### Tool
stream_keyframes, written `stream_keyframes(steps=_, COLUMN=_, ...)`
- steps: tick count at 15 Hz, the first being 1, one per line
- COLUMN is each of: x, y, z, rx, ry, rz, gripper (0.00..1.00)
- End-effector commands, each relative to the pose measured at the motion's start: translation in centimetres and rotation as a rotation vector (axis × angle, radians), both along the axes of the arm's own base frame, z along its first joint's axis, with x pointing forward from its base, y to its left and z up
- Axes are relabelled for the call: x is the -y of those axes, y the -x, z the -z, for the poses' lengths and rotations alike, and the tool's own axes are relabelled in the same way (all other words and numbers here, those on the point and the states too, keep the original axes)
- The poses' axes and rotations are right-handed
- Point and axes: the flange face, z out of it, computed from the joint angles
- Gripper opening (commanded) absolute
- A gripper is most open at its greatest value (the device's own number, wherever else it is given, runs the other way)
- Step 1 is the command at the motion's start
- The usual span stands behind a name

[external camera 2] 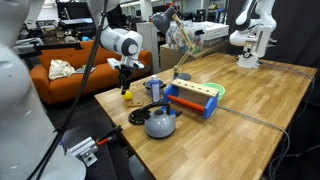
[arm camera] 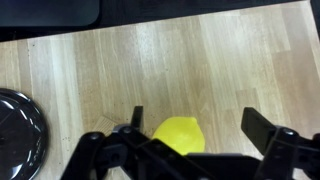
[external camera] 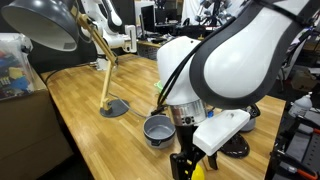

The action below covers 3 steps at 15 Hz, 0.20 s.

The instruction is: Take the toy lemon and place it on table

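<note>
The toy lemon (arm camera: 178, 136) is small and bright yellow. It lies on the light-brown wooden table (arm camera: 200, 60), between my gripper's fingers and close to the left one in the wrist view. My gripper (arm camera: 198, 122) is open, its fingers wide apart, and it does not clamp the lemon. In both exterior views the gripper (external camera 2: 127, 84) (external camera: 185, 160) hangs just over the lemon (external camera 2: 128, 97) (external camera: 198, 169) near the table's edge.
A grey metal pot (external camera: 157, 128) and a black round lid (external camera 2: 140, 117) stand close by; the lid's rim shows in the wrist view (arm camera: 15, 130). A grey kettle (external camera 2: 160, 123), a blue-and-red toy box (external camera 2: 192, 98), a green bowl (external camera 2: 216, 90) and a desk lamp (external camera: 105, 70) are on the table.
</note>
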Motion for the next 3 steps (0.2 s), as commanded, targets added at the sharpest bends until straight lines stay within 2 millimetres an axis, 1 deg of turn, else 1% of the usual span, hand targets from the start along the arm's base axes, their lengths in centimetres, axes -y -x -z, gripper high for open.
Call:
stream_keyframes(steps=1, x=-0.03, y=0.01, z=-0.02, rx=-0.001, ry=0.000, rz=-0.001, gripper=1.00)
stream_keyframes(steps=3, x=-0.02, y=0.01, z=-0.02, rx=-0.002, ry=0.000, rz=-0.001, gripper=1.00)
